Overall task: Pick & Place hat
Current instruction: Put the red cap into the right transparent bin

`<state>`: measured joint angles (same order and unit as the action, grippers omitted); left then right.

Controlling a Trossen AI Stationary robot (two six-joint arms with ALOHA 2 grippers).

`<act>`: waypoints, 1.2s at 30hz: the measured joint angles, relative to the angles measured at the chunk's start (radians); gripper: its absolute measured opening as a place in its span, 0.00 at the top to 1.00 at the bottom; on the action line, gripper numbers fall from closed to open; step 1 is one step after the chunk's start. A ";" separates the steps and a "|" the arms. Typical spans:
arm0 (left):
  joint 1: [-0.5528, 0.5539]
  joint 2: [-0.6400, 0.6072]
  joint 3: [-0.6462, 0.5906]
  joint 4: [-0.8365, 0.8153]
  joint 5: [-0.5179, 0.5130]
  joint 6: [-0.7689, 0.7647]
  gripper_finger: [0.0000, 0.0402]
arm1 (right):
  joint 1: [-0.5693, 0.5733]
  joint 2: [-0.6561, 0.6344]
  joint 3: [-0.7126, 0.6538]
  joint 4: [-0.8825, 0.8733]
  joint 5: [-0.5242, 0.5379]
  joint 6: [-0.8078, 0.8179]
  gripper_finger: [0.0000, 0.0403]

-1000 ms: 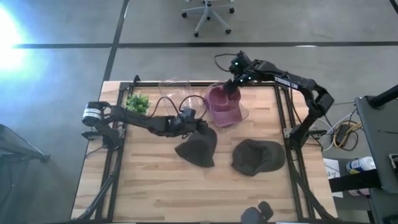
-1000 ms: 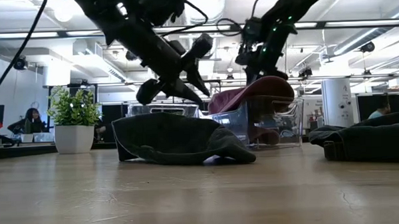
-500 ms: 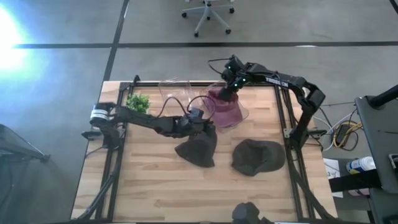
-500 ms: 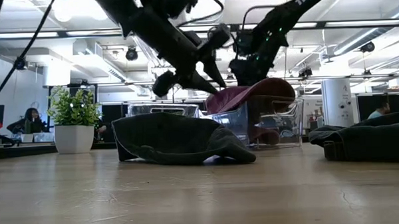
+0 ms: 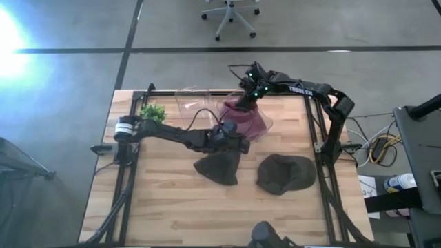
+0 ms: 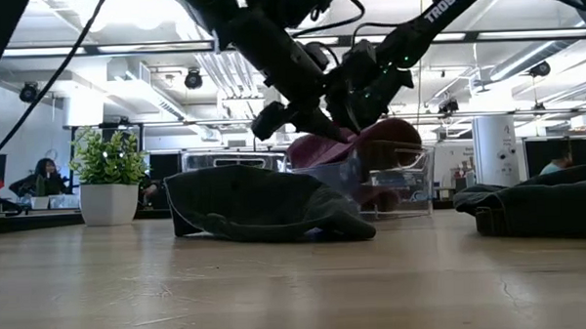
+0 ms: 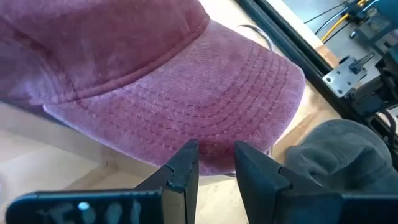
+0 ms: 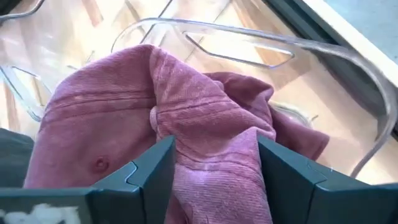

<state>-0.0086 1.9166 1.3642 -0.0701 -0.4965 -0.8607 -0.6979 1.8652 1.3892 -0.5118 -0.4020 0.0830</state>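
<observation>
- Now the wooden table [image 5: 165, 200] fills mid-frame, grey floor and an office chair [image 5: 231, 15] above.
- Right gripper [image 5: 246, 102] reaches in from upper right, fingers parted over the maroon hat [image 5: 251, 124] in the clear bin [image 5: 196, 100].
- Left gripper [image 5: 241, 145], jaws apart, noses at its brim.
- Two dark hats [image 5: 219, 165] lie below; plant [image 5: 152, 113] upper left.

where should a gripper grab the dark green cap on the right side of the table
Judging from the high view, the dark green cap lies flat with its crown bunched into folds. Best bet is to come straight down and pinch a raised fold near the crown's middle; its edges hug the table.
</observation>
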 joint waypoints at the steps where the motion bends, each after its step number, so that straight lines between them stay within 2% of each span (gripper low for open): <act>1: 0.000 0.008 0.010 0.001 0.000 0.003 0.76 | 0.000 0.002 -0.004 0.003 -0.002 0.000 0.49; 3: 0.000 0.026 0.025 0.003 -0.003 0.004 0.76 | 0.000 0.009 -0.013 0.011 -0.033 0.001 0.49; 6: 0.000 0.041 0.033 0.006 -0.003 -0.003 0.76 | -0.001 0.023 -0.018 0.041 -0.141 0.031 0.49; 14: 0.000 0.047 0.041 0.001 0.000 -0.005 0.76 | 0.042 0.074 -0.023 0.135 -0.204 0.127 0.49; 20: 0.000 0.051 0.040 0.000 -0.013 -0.005 0.76 | 0.062 0.100 -0.023 0.153 -0.193 0.129 0.49; 24: 0.001 0.052 0.039 -0.002 -0.043 -0.006 0.76 | 0.064 0.102 -0.023 0.152 -0.129 0.107 0.49; 30: 0.002 0.052 0.039 -0.001 -0.055 -0.007 0.76 | 0.061 0.018 -0.023 0.139 -0.096 0.034 0.49; 36: 0.003 0.052 0.076 0.000 -0.055 0.011 0.76 | 0.044 -0.077 -0.022 0.015 -0.005 -0.064 0.49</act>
<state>-0.0059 1.9682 1.4406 -0.0705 -0.5513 -0.8494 -0.6536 1.7886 1.3670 -0.4964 -0.4071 0.0190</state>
